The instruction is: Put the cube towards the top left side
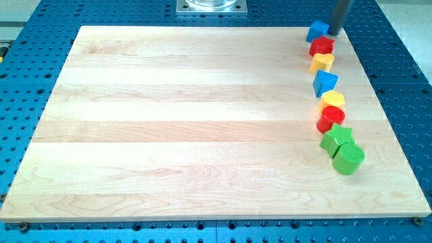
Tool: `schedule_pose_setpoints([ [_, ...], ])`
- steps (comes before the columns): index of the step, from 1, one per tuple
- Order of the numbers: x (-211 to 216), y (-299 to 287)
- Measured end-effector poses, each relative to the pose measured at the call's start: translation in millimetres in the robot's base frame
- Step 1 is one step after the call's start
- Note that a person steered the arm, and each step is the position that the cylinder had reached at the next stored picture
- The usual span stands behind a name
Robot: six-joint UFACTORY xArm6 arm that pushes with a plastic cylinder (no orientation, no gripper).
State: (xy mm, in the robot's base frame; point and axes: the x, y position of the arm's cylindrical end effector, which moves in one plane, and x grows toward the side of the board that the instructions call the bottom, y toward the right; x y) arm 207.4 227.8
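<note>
A blue cube [316, 31] sits at the top right of the wooden board [189, 121], at the head of a column of blocks. My tip [334, 32] is a dark rod coming down from the view's top; its end stands just right of the blue cube, touching or nearly touching it, and just above the red star block [322, 46].
Below the cube, a column runs down the board's right side: the red star, a yellow heart [322, 62], a blue triangle [325, 83], a yellow hexagon [333, 100], a red cylinder [331, 119], a green star [336, 140] and a green cylinder [348, 158]. A metal mount [211, 6] is at the top.
</note>
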Motion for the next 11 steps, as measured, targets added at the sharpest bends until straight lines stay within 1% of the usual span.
schedule_pose_setpoints([
  [1, 4, -104],
  [2, 8, -156],
  [3, 21, -112],
  [4, 21, -48],
  [5, 21, -2],
  [6, 33, 16],
  [7, 56, -38],
  [8, 58, -142],
  [9, 76, -158],
  [10, 80, -90],
  [11, 113, -97],
])
